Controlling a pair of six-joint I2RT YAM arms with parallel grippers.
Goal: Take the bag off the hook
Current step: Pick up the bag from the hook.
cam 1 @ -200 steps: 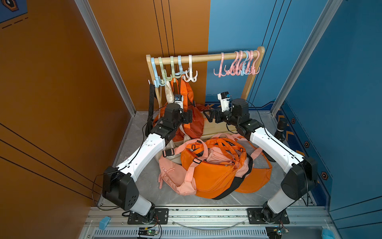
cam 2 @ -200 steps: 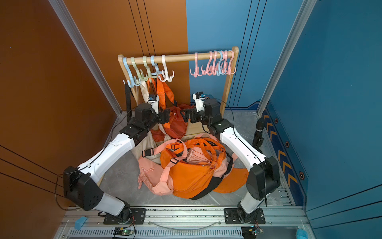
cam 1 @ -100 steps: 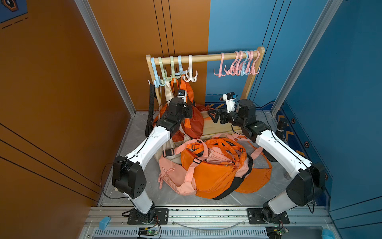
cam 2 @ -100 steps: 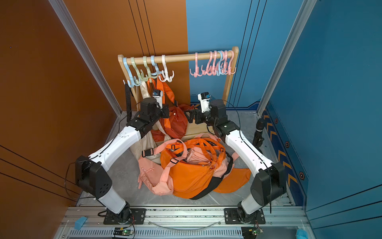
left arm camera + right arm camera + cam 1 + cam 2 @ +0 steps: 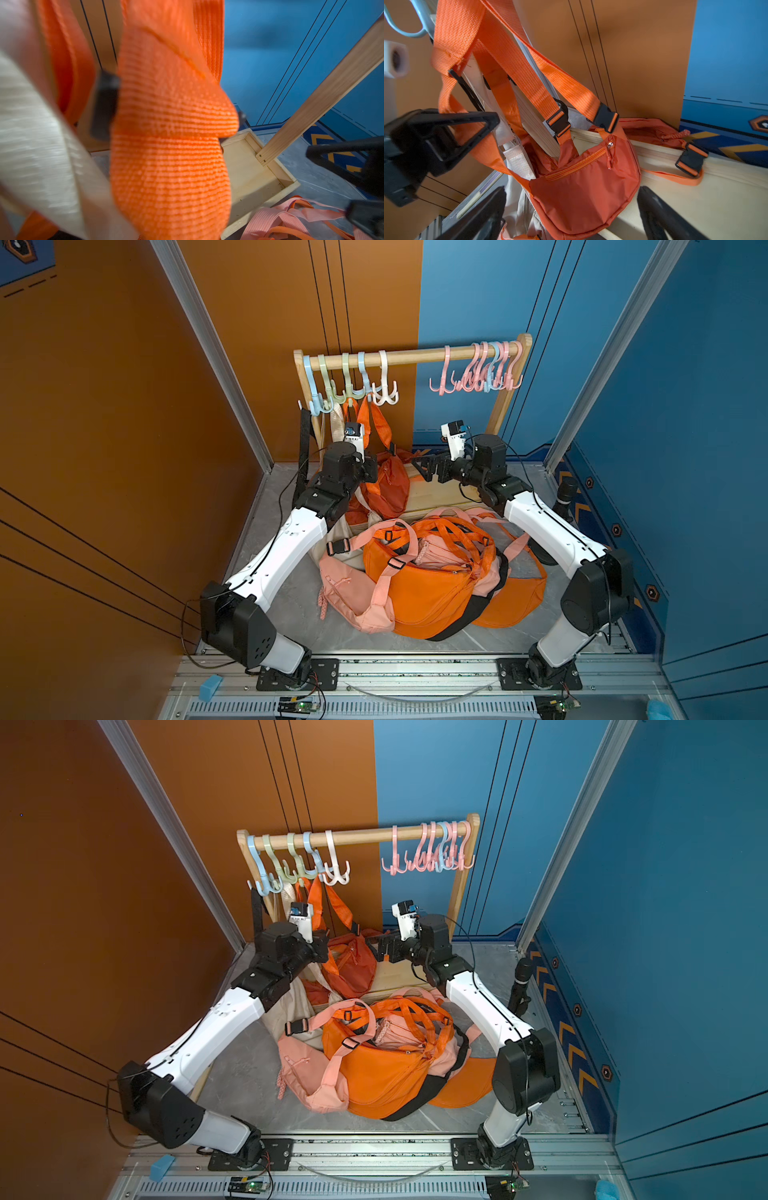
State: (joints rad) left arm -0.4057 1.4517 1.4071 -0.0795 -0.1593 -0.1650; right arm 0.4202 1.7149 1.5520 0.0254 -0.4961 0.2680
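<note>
- My left gripper [image 5: 322, 950] was pinched tight on the bag's orange strap [image 5: 172, 145]. In the left wrist view the webbing filled the space between my fingers [image 5: 104, 108].
- My right gripper [image 5: 417, 469] was spread wide and held nothing. It pointed at the bag [image 5: 390, 489] from the opposite side, close to it but not touching.
- The bag hung at the left end of the rack [image 5: 415, 356]. Its strap ran up to a blue hook [image 5: 365, 385] among the pastel hooks there, and it was not off the hook.
- In the right wrist view the bag's body [image 5: 587, 187] sagged low against the edge of the rack's wooden base [image 5: 695, 197]. I could not tell whether it rested on the base.
- A cream strap [image 5: 41, 145] hung just beside the orange one, on my left gripper's outer side.
- A pile [image 5: 432, 572] of orange and pink bags lay on the floor between my two arms, in front of the rack.
- A cluster of pink hooks [image 5: 482, 369] at the right end of the rail carried nothing.
</note>
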